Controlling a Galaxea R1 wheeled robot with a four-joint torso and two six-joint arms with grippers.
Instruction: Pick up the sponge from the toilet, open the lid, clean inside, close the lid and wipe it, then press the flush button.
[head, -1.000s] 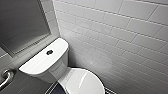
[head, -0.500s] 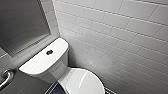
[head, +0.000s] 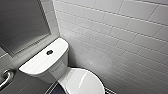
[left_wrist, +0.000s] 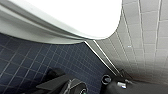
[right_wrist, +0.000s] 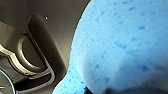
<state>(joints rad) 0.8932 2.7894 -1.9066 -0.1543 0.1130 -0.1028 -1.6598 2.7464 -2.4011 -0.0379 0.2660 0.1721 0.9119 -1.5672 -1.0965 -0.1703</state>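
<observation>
Right gripper (right_wrist: 106, 90) apparently clasped the sponge (right_wrist: 120, 45), which lay pressed directly against it. The sponge was judged soft, light and compressible, best pinched across its middle, not its edge.

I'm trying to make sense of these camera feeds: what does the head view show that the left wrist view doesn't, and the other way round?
Head view: the tank top with its dark flush button, a grey panel and a metal grab bar. Left wrist view: the pale strip where floor meets wall, and dark robot parts. Both: the white toilet, the white tiled wall and dark blue floor.
</observation>
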